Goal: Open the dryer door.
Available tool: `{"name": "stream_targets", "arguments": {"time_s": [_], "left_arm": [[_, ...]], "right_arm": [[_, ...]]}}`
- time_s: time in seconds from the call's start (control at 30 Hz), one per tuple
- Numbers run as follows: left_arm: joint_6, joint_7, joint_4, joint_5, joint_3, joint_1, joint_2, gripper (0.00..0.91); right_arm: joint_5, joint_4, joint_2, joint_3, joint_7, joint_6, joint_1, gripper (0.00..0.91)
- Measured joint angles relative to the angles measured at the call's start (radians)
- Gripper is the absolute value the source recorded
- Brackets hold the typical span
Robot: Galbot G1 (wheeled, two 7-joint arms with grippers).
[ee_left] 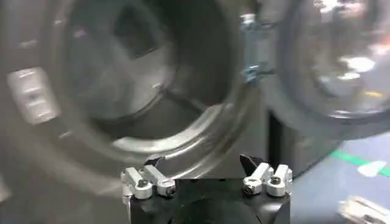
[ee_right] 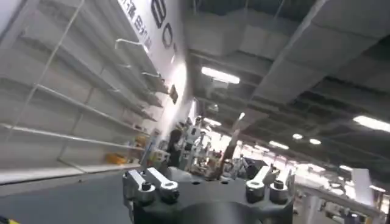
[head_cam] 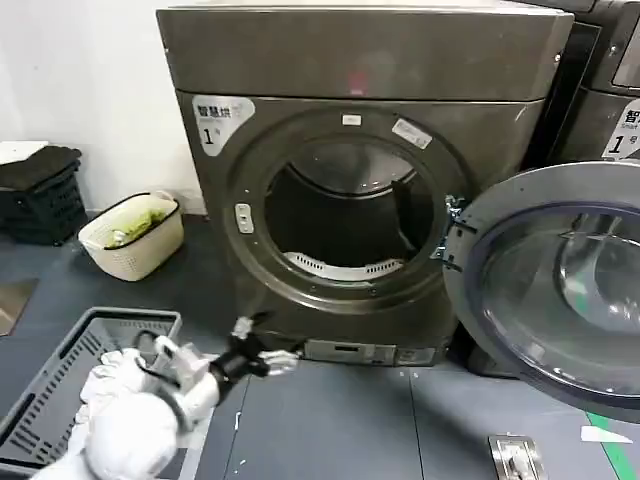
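One dryer point(head_cam: 370, 150) is seen in the head view, a dark grey-brown front loader with a white "1" label point(head_cam: 221, 118) at its upper left corner. Its one dryer door point(head_cam: 555, 280) is swung fully open to the robot's right, hung on a hinge point(head_cam: 448, 235) beside the round drum opening point(head_cam: 350, 215), with its dark inner face and clear bowl-shaped window turned toward the camera. In the left wrist view the same opening point(ee_left: 140, 85) and door point(ee_left: 332, 67) are seen blurred. A second, darker machine point(head_cam: 610, 80) stands behind the door at the right.

Two baskets are counted on the dark grey floor point(head_cam: 330, 420): a cream one point(head_cam: 135, 240) holding green items near the white wall, and a grey slatted one point(head_cam: 70, 380) at the lower left. A stack of black crates point(head_cam: 40, 195) is set against the wall. In the right wrist view, shelving and ceiling lights of a large hall are shown.

The left gripper point(head_cam: 262, 345) is held low in front of the dryer's base, below the drum opening, its white-wrapped arm reaching up from the lower left; it touches nothing. In its wrist view the left gripper point(ee_left: 204, 169) is seen with its fingers spread wide and nothing between them. The right gripper point(ee_right: 207, 176) is pointed roughly level, out into the hall, likewise spread wide and empty.
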Motion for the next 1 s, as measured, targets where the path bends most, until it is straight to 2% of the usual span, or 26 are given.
{"name": "stream_targets", "arguments": {"time_s": [0.13,0.27,0.47,0.83,1.0], "left_arm": [[0.064,-0.113,0.009,-0.14,-0.077,0.025,0.037,0.907],[0.123,-0.24,0.026,-0.298,-0.143,0.046,0.075,0.907],[0.125,-0.455,0.05,-0.547,-0.235,0.093,0.142,0.907],[0.124,-0.648,0.178,-0.755,-0.376,0.228,0.244,0.907],[0.124,-0.742,0.251,-0.902,-0.404,0.255,0.271,0.907]], "right_arm": [[0.028,-0.009,-0.004,-0.018,-0.008,-0.001,0.0,0.907],[0.086,-0.006,-0.004,-0.025,-0.021,-0.004,-0.006,0.907],[0.135,-0.004,-0.008,-0.026,-0.037,0.004,-0.018,0.907],[0.218,-0.011,-0.008,-0.027,-0.052,0.04,-0.038,0.907],[0.226,-0.014,-0.004,-0.017,-0.047,0.045,-0.05,0.907]]}}
